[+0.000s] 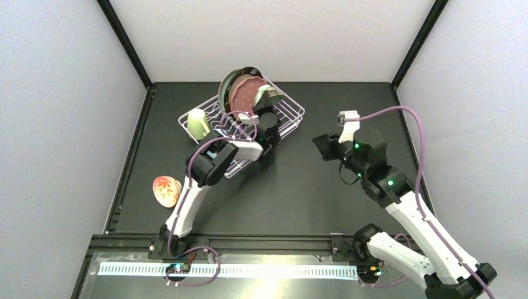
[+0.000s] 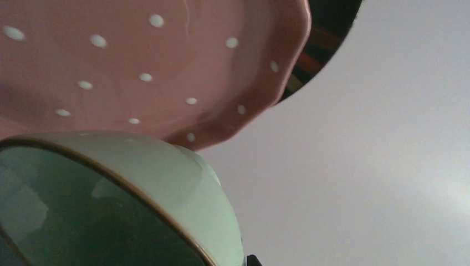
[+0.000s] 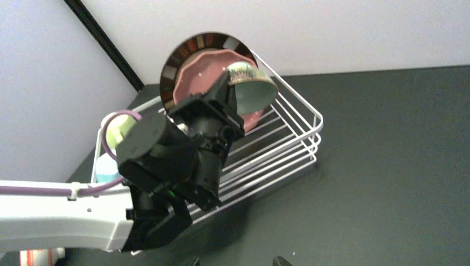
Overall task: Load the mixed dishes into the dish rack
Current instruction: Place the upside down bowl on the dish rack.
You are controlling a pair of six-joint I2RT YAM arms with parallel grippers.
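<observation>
L gripper is pinching a smooth, round mint bowl by the dotted pink plate, at far corner of wire rack. R gripper is hanging w/ jaws wide apart.

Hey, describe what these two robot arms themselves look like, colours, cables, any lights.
Both match: the left arm and right arm have white tubular links joined by bulky black joint housings. The left pincer and right pincer are black. A purple cable loops loosely along each arm. Small green lights glow on the right arm's black joints.
</observation>
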